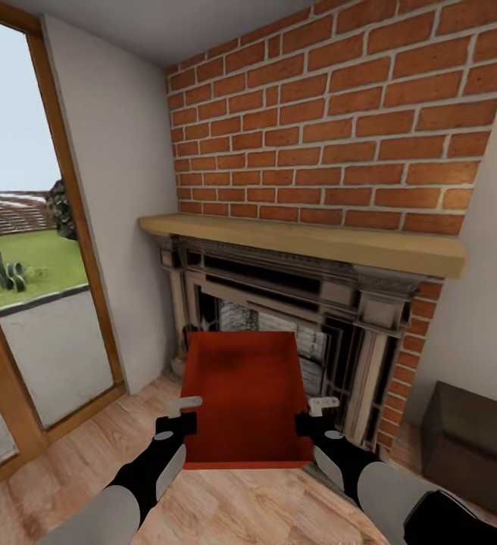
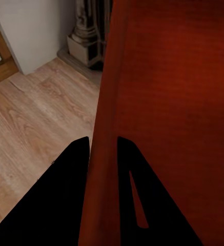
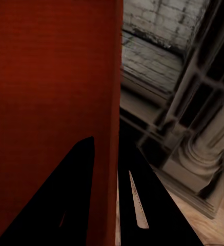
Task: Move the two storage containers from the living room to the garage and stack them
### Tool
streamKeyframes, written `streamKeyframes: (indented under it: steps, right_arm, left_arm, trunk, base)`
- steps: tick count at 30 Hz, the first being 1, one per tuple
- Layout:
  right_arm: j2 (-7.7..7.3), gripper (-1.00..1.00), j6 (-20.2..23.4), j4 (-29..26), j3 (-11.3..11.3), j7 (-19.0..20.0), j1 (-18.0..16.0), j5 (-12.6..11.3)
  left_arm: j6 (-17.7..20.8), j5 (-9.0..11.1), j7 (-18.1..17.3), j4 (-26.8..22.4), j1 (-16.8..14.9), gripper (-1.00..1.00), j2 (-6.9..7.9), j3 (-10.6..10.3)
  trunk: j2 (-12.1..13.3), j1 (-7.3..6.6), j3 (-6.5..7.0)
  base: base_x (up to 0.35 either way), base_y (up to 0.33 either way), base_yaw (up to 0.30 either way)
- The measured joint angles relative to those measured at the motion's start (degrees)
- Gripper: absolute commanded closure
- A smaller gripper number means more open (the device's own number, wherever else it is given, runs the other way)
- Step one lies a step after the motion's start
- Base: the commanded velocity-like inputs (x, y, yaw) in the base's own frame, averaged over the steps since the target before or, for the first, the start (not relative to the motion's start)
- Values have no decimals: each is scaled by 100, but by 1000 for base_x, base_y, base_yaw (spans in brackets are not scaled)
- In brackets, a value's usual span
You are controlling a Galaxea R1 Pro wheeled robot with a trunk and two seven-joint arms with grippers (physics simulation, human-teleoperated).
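Both arms hold the orange-red rectangular thin-walled container [image 1: 247,397] up before the red-brick fireplace [image 1: 309,303]; left gripper [image 2: 102,148] and right gripper [image 3: 106,148] each pinch a side wall.

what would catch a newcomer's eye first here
An orange-red storage container held up in front of the robot, the left gripper and right gripper each pinching a side wall. Behind it rises a red-brick fireplace with a pale wooden mantel; a wood-framed glass door stands at left.
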Motion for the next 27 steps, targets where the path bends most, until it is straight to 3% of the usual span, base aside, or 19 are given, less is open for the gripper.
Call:
streamKeyframes:
  steps: [8,21,27]
  right_arm:
    - [-2,100,0,-2,-3,3,0,4]
    - [-6,100,0,-5,-3,7,0,3]
    - [-1,100,0,-3,-6,1,0,5]
  left_arm:
    - [0,3,2,-2,0,100,-1,0]
    - [2,11,17,-8,1,100,-5,-8]
    - [5,2,5,-8,0,100,-1,0]
  trunk:
    - [1,1,0]
    - [1,3,0]
    - [0,1,0]
  base:
    - [-47,0,-288]
    - [-308,0,-288]
    - [-164,0,-288]
